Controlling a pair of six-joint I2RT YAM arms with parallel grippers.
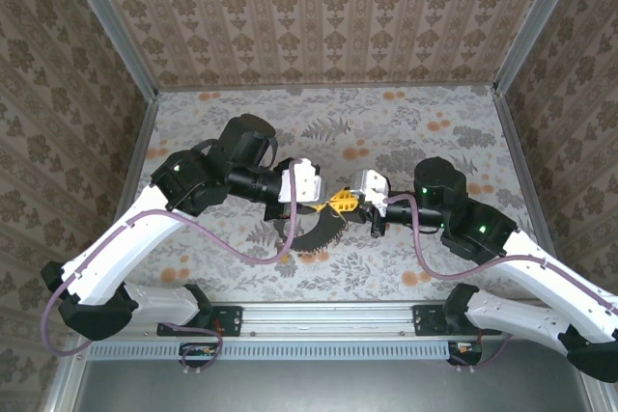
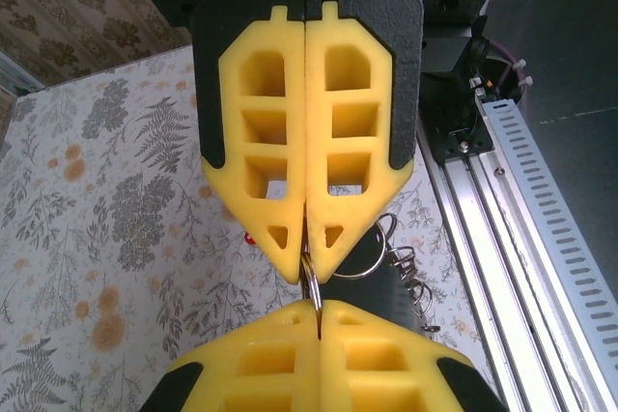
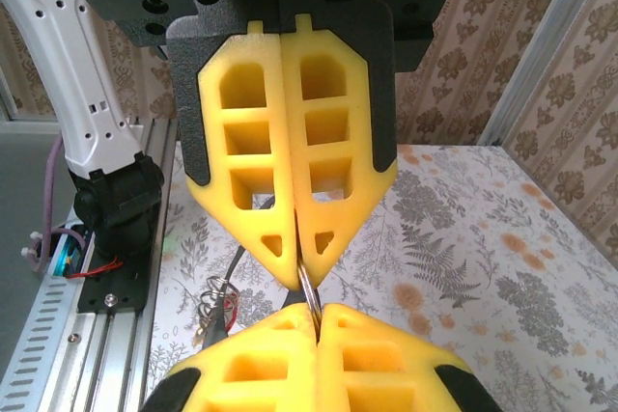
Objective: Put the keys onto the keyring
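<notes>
Keyring [image 2: 311, 285] is pinched from two sides: I see left gripper [image 2: 307, 267] and right gripper [image 3: 302, 275] clamping it nose to nose (jaws fully together) above the middle of the table [image 1: 406, 123].

Two pincers [image 2: 307, 260] [image 2: 319, 320], one keyring [image 2: 312, 287], no key showing.

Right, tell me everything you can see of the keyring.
The keyring shows as a thin silvery metal loop, seen edge-on. It is held above the table, pinched between the left gripper and the right gripper, both shut on it tip to tip. Smaller wire loops hang beside it; its full outline is hidden.
</notes>
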